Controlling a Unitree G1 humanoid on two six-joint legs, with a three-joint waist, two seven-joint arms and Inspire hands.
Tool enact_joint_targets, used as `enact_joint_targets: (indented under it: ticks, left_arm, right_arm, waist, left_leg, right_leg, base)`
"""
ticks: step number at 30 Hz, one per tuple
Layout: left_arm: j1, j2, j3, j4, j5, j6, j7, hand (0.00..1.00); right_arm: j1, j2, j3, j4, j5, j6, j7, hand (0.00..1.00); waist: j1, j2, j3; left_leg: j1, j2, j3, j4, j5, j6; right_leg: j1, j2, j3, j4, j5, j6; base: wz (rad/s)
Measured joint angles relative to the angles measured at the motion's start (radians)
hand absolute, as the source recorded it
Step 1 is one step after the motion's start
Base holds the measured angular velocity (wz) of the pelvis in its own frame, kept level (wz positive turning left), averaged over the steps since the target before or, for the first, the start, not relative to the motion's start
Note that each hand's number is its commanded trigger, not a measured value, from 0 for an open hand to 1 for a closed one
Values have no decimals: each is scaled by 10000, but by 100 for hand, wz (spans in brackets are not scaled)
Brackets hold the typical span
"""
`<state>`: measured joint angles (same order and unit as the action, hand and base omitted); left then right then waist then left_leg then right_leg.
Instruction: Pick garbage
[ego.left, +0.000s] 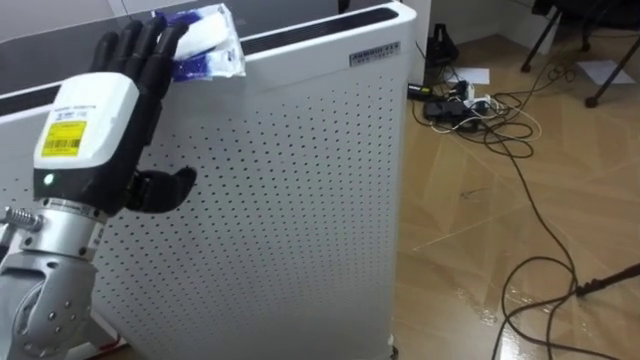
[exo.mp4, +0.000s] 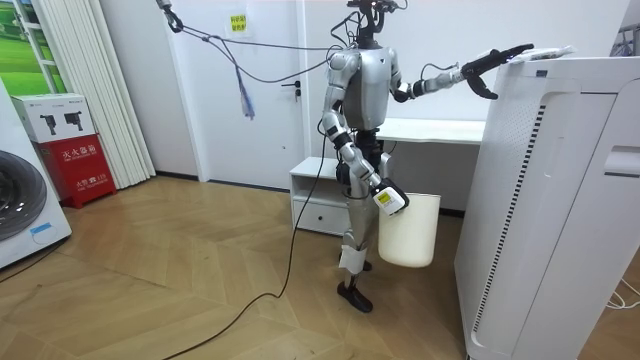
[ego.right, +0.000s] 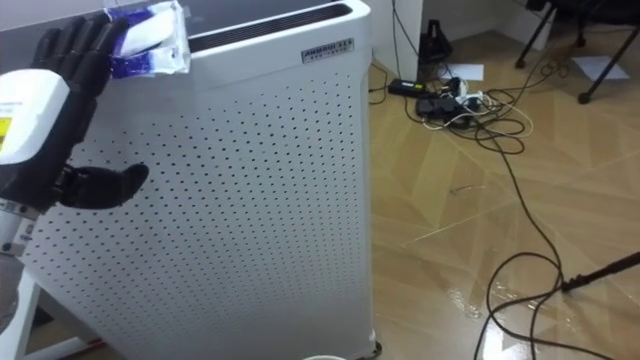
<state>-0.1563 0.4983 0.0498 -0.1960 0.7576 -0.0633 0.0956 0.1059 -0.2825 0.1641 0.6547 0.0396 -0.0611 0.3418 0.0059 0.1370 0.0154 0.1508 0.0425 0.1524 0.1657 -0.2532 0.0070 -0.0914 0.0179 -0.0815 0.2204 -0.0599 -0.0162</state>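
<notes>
A crumpled white and blue plastic wrapper (ego.left: 208, 42) lies on the top edge of a tall white perforated air purifier (ego.left: 300, 200). My left hand (ego.left: 95, 120) is raised against the purifier's upper front. It is open: the straight fingers reach up to the wrapper's left side and the thumb sticks out below. In the room view I stand beside the purifier (exo.mp4: 540, 200) with the left arm stretched to its top. There my right hand (exo.mp4: 389, 200) hangs low at my side, shut on the rim of a white bin (exo.mp4: 410, 235) carried off the floor.
A power strip and a tangle of cables (ego.left: 460, 100) lie on the wooden floor to the right, and black stand legs (ego.left: 590, 60) show further back. A white desk (exo.mp4: 440, 130) and a low cabinet (exo.mp4: 315, 190) stand behind me. A washing machine (exo.mp4: 20, 210) is at the room view's left.
</notes>
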Motion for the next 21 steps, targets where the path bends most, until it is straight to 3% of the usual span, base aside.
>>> enact_joint_targets:
  ticks: [8, 14, 21]
  left_arm:
    - [-167, 178, 1, 56, 3, -8, -349, 0]
    - [-711, 251, 1, 686, -1, 3, -456, 0]
    - [-912, 382, 1, 723, 5, 3, -472, 0]
  right_arm:
    - [-65, -48, 8, -5, 41, 0, 0, 100]
    - [-67, -81, 11, -3, 82, 20, -7, 100]
    - [-66, -97, 14, -2, 83, 203, -30, 100]
  waist:
    - [22, 252, -17]
    - [-7, 268, -19]
    - [-9, 268, -17]
  left_leg:
    - [-17, -16, 84, 5, 0, 0]
    - [5, -27, 104, 12, 0, 0]
    - [-35, -47, 117, 19, 0, 0]
  right_leg:
    - [-137, 2, 83, 162, -5, -3]
    - [-146, 14, 164, 206, -13, -10]
    - [-282, 12, 235, 363, -72, -12]
  base:
    - [-3]
    - [-2]
    - [-2]
